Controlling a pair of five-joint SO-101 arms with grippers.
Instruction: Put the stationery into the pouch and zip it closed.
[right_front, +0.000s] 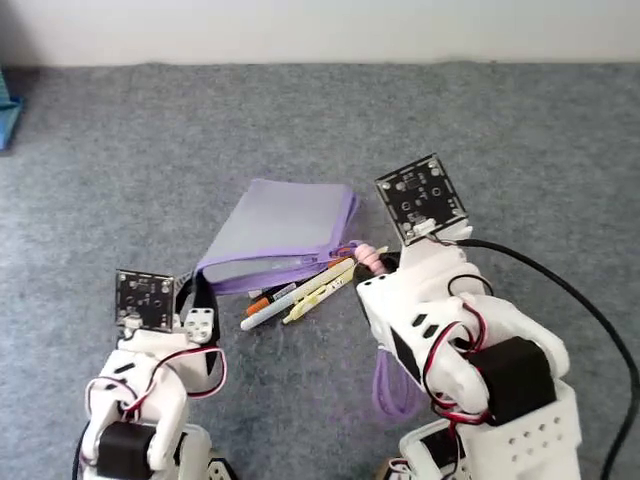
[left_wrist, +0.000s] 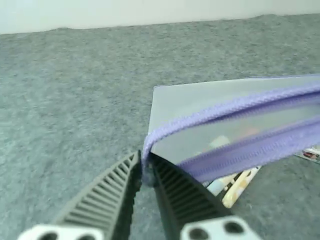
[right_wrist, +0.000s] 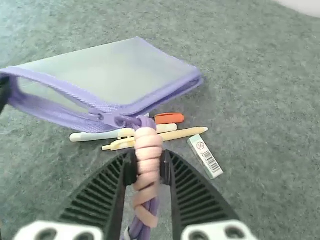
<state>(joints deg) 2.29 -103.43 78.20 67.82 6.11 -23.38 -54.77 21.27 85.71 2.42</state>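
Grey felt (right_front: 520, 150) covers the table, and a translucent purple pouch (right_front: 285, 225) lies near its middle in the high view. The pouch's zipper edge faces 6 o'clock and its mouth gapes open along most of its length. The left gripper (left_wrist: 144, 165) sits at about 8 o'clock from the pouch. Its jaws are pressed nearly together on the pouch's corner, where the purple zipper tape ends, and that end is lifted a little off the felt. The right gripper (right_wrist: 147, 160) is at about 4 o'clock from the pouch. Its jaws are narrowly parted and clamped on a pink coiled cord (right_wrist: 146, 150) that hangs from the zipper pull at the other end of the mouth. A purple cord (right_front: 385, 390) loops on the felt beneath that arm. At 6 o'clock from the pouch, outside it and just beside the zipper edge, a white pen (right_wrist: 95, 135) and a cream pen (right_wrist: 170, 136) lie side by side, touching. An orange marker (right_wrist: 169, 118) lies close against the pouch's edge. In the right wrist view, a small white eraser (right_wrist: 205, 156) with a printed sleeve rests on the felt near the cream pen's tip, apart from the pouch.
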